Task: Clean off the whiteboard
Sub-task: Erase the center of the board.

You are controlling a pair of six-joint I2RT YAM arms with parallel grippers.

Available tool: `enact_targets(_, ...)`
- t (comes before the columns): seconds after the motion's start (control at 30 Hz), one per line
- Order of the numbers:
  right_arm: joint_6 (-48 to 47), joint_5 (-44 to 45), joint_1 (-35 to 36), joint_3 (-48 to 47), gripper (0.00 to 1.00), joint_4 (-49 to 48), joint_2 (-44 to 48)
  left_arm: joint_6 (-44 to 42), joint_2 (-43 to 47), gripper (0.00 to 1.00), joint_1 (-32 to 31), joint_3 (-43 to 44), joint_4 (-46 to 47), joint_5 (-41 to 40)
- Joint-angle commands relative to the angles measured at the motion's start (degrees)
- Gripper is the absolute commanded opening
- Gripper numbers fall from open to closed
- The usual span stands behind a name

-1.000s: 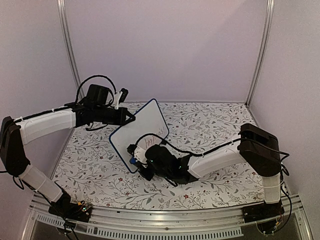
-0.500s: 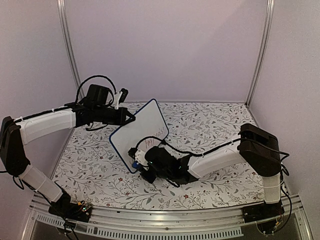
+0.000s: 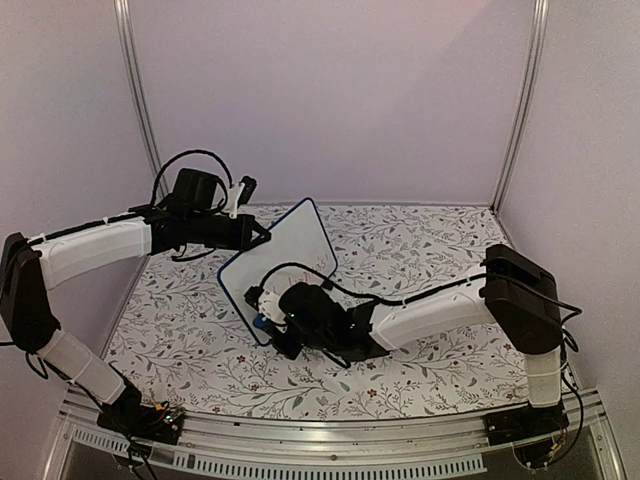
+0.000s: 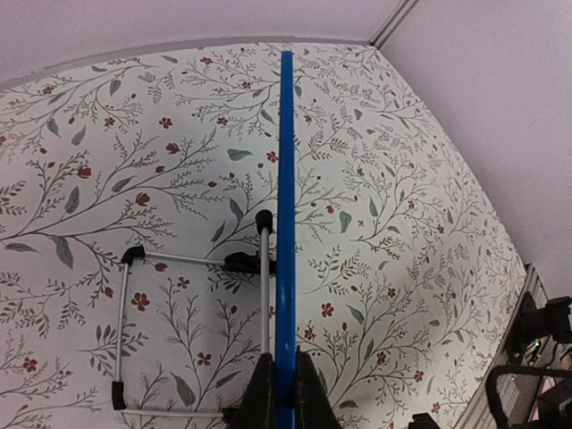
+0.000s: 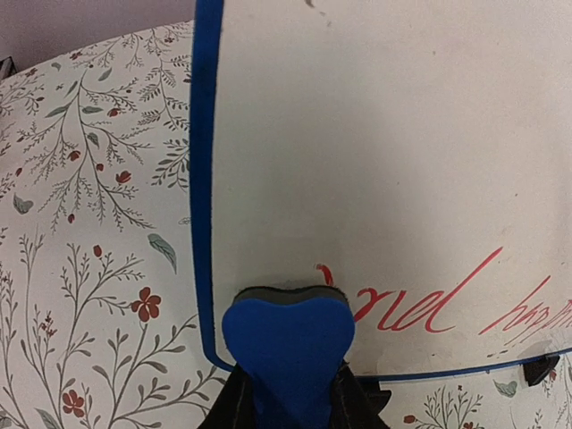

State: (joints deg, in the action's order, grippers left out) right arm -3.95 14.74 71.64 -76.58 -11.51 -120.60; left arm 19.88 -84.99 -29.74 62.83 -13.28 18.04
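The whiteboard (image 3: 280, 268) stands tilted on the table, white with a blue edge. Red handwriting (image 5: 447, 304) runs along its lower part. My left gripper (image 3: 262, 237) is shut on the board's upper left edge; the left wrist view shows that blue edge (image 4: 285, 223) end-on between the fingers. My right gripper (image 3: 266, 320) is shut on a blue eraser (image 5: 288, 344). The eraser's dark pad presses on the board's lower left corner, at the start of the red writing.
The table has a floral cloth (image 3: 420, 250). A wire stand with black feet (image 4: 192, 264) lies on the cloth behind the board. Purple walls close in the back and sides. A metal rail (image 3: 330, 440) runs along the near edge.
My right gripper has moved left with the eraser along the board's lower edge. The red writing near the board's bottom shows less in the top view. The left arm has not moved.
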Motion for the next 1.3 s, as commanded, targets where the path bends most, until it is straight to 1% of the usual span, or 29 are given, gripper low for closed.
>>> enact_targets(0.0,-1.68,0.7,0.35,-3.94,0.16,-1.85,0.54,0.31,-0.44,0.0,-1.28,-1.48,-2.63,2.15)
enact_targets(0.23,-1.0,0.4,0.35,-2.86,0.16,-2.03,1.82,0.32,-0.35,0.0,-1.24,-1.39,-2.64,2.35)
enact_targets(0.5,1.27,-0.27,0.32,2.45,0.16,-2.83,-0.1,0.32,-0.25,0.0,-1.21,-1.48,-2.63,2.3)
enact_targets(0.67,2.74,-0.37,0.19,3.78,0.16,-3.59,-0.58,0.27,-0.26,0.0,-1.27,-1.48,-2.63,2.36)
enact_targets(0.9,2.57,-0.25,-0.52,1.72,0.16,-3.78,-0.23,0.29,-0.17,0.0,-1.22,-1.48,-2.65,2.43)
enact_targets(1.27,-1.82,-0.36,-1.04,-5.91,0.17,-3.79,0.54,0.25,-0.09,0.0,-1.2,-1.56,-2.64,2.12)
